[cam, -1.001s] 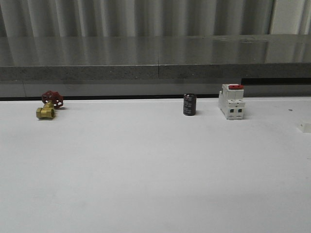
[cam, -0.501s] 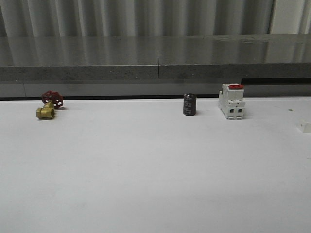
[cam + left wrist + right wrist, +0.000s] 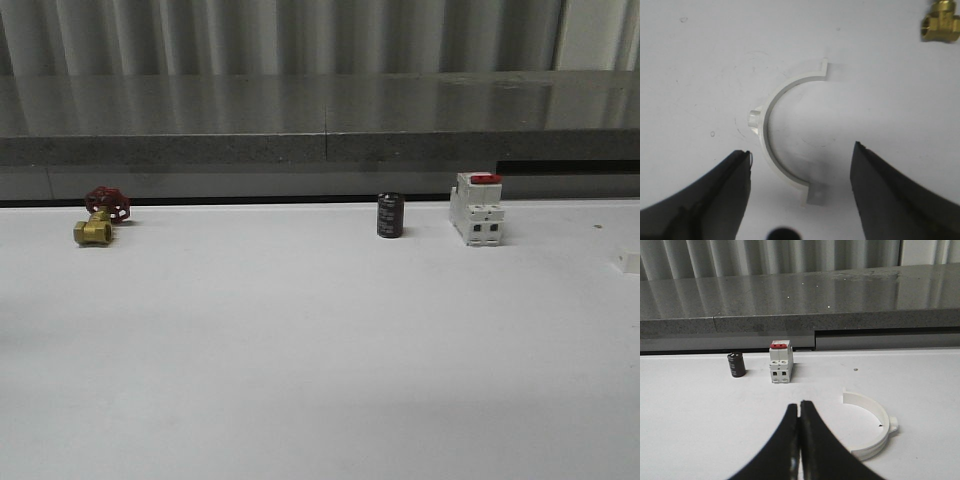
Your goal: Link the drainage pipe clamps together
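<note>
White clamp arcs (image 3: 771, 131) (image 3: 871, 427); white table (image 3: 300, 340); brass valve (image 3: 93, 232), red handwheel (image 3: 108, 203); black capacitor (image 3: 390, 215); white breaker (image 3: 476, 210), red switch (image 3: 485, 179).

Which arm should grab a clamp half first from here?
Left. Its gripper is open with one clamp half lying on the table ahead of and well below its fingers, not yet ready to close. The right gripper is shut, and the other clamp half lies off to its side, so it likely needs opening and repositioning.
</note>
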